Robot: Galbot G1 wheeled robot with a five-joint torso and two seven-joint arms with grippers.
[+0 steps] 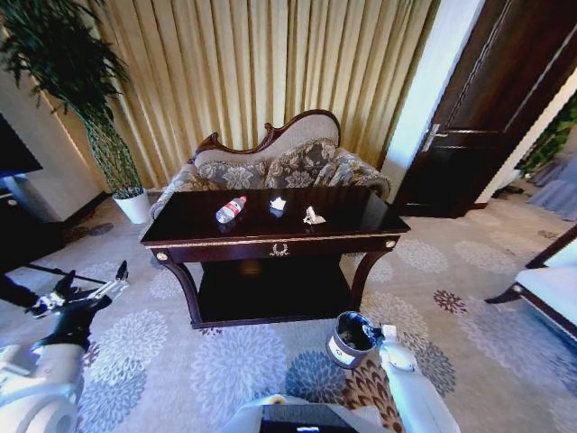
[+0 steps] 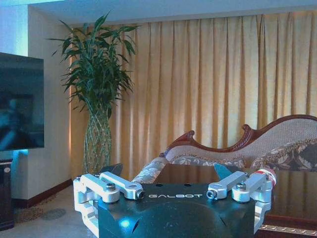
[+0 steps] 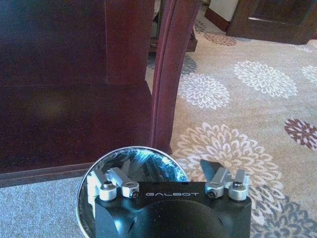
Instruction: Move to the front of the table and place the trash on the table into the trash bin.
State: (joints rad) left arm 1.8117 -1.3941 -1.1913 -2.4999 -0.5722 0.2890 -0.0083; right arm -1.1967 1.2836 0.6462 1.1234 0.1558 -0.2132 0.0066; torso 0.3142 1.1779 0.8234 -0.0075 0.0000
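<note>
The dark glossy table (image 1: 361,219) stands straight ahead. On its top lie a clear bottle with a red cap (image 1: 231,209) and two white paper scraps (image 1: 278,205) (image 1: 313,216). The trash bin (image 1: 348,340) sits on the carpet in front of the table's right leg. My right gripper (image 1: 378,333) hovers at the bin's right rim. In the right wrist view this gripper (image 3: 166,166) is open, with the bin's rim (image 3: 133,148) between its fingers. My left gripper (image 1: 95,289) is open and empty, low at the left, off the table. The left wrist view shows it (image 2: 168,171) facing the curtains.
A patterned sofa (image 1: 270,162) stands behind the table. A tall plant in a white pot (image 1: 135,206) is at the back left and a dark door (image 1: 487,117) at the back right. A white-cushioned bench (image 1: 550,289) sits to the right. Flowered carpet surrounds the table.
</note>
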